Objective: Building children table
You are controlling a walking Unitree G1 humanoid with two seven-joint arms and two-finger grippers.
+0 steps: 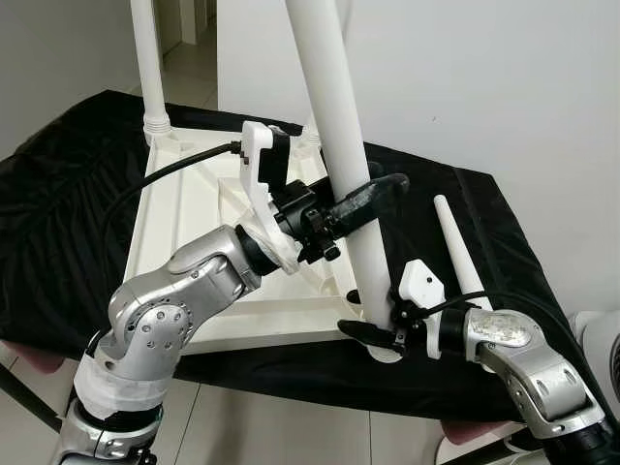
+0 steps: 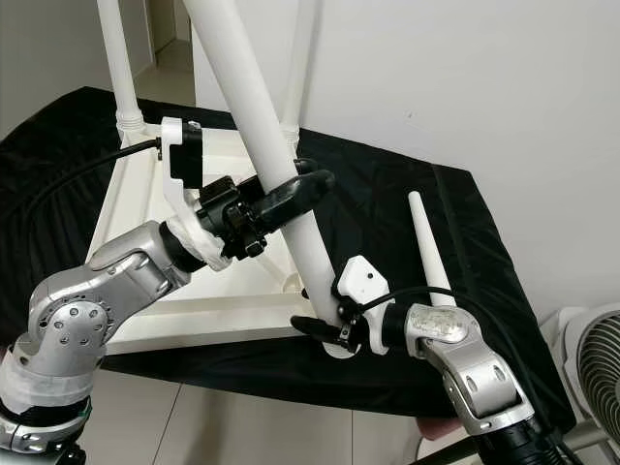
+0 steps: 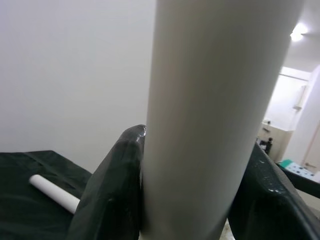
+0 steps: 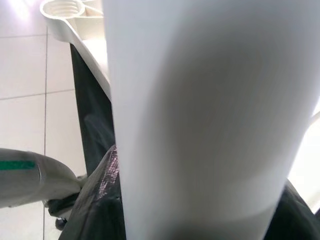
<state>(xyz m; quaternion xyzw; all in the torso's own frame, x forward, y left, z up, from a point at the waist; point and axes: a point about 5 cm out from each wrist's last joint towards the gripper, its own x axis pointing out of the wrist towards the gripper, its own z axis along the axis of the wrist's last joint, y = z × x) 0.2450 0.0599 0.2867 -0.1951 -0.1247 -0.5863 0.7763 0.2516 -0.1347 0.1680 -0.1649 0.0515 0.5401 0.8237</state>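
Two grippers clamped one long white plastic table leg (image 1: 334, 107) above the near right corner of the upturned white tabletop (image 1: 194, 208): left gripper (image 1: 373, 199) midway, right gripper (image 1: 373, 334) at its base, probably steadying it for seating. A spare white leg (image 1: 457, 247) lay right.

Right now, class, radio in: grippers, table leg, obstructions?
Left gripper and right gripper both clamped on tilted leg at tabletop corner. Spare leg lies beside.

Two silver arms with screw-dotted round joints end in white wrist brackets, the left gripper (image 1: 373, 199) and right gripper (image 1: 366, 331) long-fingered and glossy black, black cables trailing.
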